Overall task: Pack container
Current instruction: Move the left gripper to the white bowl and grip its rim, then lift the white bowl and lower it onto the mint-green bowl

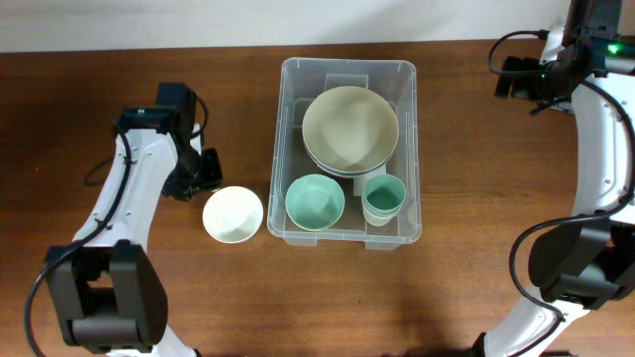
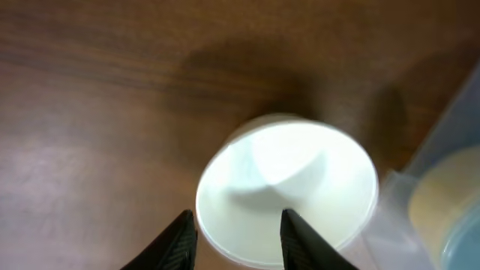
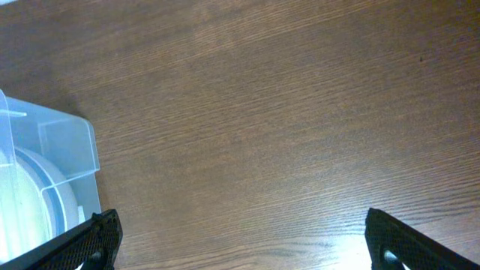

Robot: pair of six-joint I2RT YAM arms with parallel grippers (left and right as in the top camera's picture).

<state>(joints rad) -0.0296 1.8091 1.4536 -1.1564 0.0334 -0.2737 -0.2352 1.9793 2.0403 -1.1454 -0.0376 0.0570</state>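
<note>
Reach favoured the left gripper (image 2: 238,229), jaws part-open and empty at the white bowl's (image 1: 233,215) rim, that bowl lying between it and the container (image 1: 346,63), which stood mid-bench, long axis far-to-near, while the right gripper (image 3: 240,240) hovered wide open, empty, by the far right corner.

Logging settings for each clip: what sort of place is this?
Likely a robotics lab bench staged for dish packing, not a real kitchen: two robot arms stand at a wooden table, with a clear container of bowls and a white bowl beside it.
</note>
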